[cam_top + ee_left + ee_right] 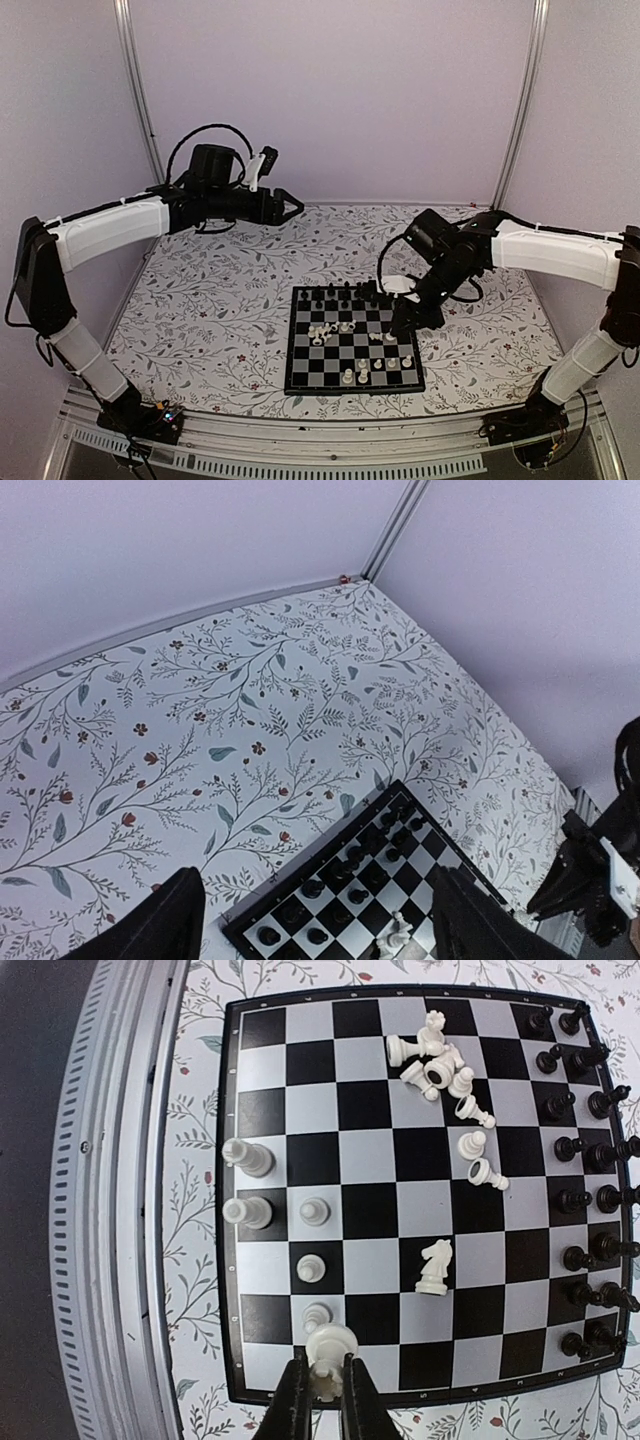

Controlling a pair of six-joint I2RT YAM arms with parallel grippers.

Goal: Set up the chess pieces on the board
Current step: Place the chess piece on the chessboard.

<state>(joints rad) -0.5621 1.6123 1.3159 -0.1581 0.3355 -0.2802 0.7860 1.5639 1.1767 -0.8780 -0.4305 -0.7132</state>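
The board lies on the table's near middle, also seen in the right wrist view and the left wrist view. Black chess pieces stand in its two far rows. Several white pieces lie in a heap, a white knight lies on its side mid-board, and white pawns and taller pieces stand near the front edge. My right gripper is shut on a white rook-like piece, held tilted well above the board's right side. My left gripper hangs open and high at the back left.
A floral cloth covers the table. A metal rail runs along the near edge, beside the board. Lilac walls and metal posts close off the back and sides.
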